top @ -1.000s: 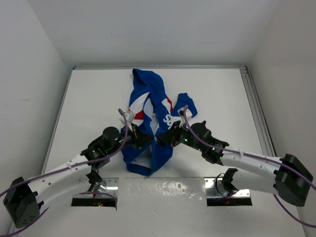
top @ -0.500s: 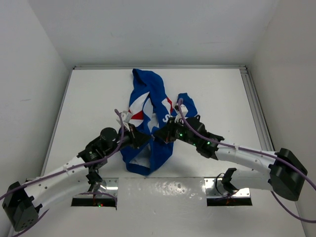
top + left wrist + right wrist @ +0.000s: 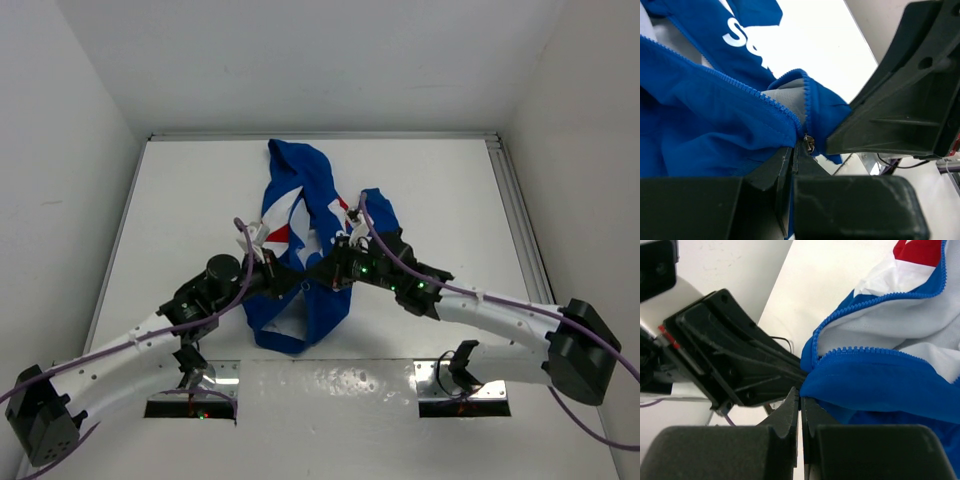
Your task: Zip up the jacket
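Gripping the jacket (image 3: 297,170) beside its zipper (image 3: 771,102), left tool (image 3: 796,146) and right tool (image 3: 800,398) are clenched.

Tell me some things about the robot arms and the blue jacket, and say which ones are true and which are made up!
1. The small royal-blue fabric jacket lies on the white table. True.
2. The jacket's front zipper is closed all the way up. False: its rows of teeth stand apart and the pale lining shows between them.
3. The left gripper and the right gripper are both shut on the jacket's edge. True.
4. The right gripper waits far off by the table's side rail. False: it meets the left gripper at the jacket's lower front.
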`<state>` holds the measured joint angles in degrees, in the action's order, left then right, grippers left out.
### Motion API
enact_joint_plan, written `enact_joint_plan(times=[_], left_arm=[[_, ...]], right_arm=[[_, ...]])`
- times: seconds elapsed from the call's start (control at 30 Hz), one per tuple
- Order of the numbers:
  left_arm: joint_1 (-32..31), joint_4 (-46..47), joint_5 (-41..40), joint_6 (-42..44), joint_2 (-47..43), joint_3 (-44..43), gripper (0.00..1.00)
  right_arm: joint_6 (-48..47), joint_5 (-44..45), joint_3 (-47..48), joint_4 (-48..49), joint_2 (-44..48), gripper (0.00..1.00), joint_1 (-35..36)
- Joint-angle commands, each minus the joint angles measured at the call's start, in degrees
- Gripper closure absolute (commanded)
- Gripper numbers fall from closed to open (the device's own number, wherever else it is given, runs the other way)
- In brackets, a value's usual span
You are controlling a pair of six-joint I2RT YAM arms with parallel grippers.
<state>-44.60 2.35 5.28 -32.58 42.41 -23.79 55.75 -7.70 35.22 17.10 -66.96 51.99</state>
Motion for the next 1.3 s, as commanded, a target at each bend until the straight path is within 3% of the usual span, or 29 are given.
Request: enact_joint_plan(times=[0.0, 0.37, 0.5, 0.73, 0.93, 0.97, 1.1, 1.2, 1.27], left_arm=[[0.0, -0.9, 4.2, 0.5, -0.6, -0.9, 1.0], [0.0, -0.2, 11.0, -1.5, -3.7, -0.4, 1.0], [0.0, 4.1, 14.2, -4.0, -2.9, 1.8, 1.0], [0.0, 3.2, 15.3, -5.0, -3.6, 2.3, 1.0], [0.0, 3.1, 15.0, -5.7, -2.6, 2.3, 1.0], [0.0, 2.0, 15.2, -5.2, -2.2, 1.6, 1.0], [0.0, 2.0, 15.3, -5.7, -2.2, 2.0, 1.0], [0.0, 0.7, 16.9, -5.3, -1.5, 0.8, 1.0], [0.0, 0.6, 16.6, -5.4, -1.7, 0.9, 1.0]], right_arm=[[0.2, -0.5, 8.3, 5.5, -3.5, 1.0, 0.3], [-7.1, 14.3, 6.5, 2.1, -3.8, 1.0, 0.1], [-7.8, 15.6, 5.7, 2.8, -3.9, 1.0, 0.2], [-11.0, 19.5, 6.8, 1.3, -3.3, 1.0, 0.2], [-9.2, 17.0, 4.9, -0.9, -2.6, 1.0, 0.2], [-9.2, 16.8, 4.9, -1.9, -1.7, 0.83, 0.2], [-9.4, 16.1, 3.4, -6.4, 3.7, 0.39, 0.2], [-9.7, 15.7, 2.5, -10.6, 8.2, 0.31, 0.1], [-9.8, 14.2, 2.2, -14.5, 9.7, 0.3, 0.1]])
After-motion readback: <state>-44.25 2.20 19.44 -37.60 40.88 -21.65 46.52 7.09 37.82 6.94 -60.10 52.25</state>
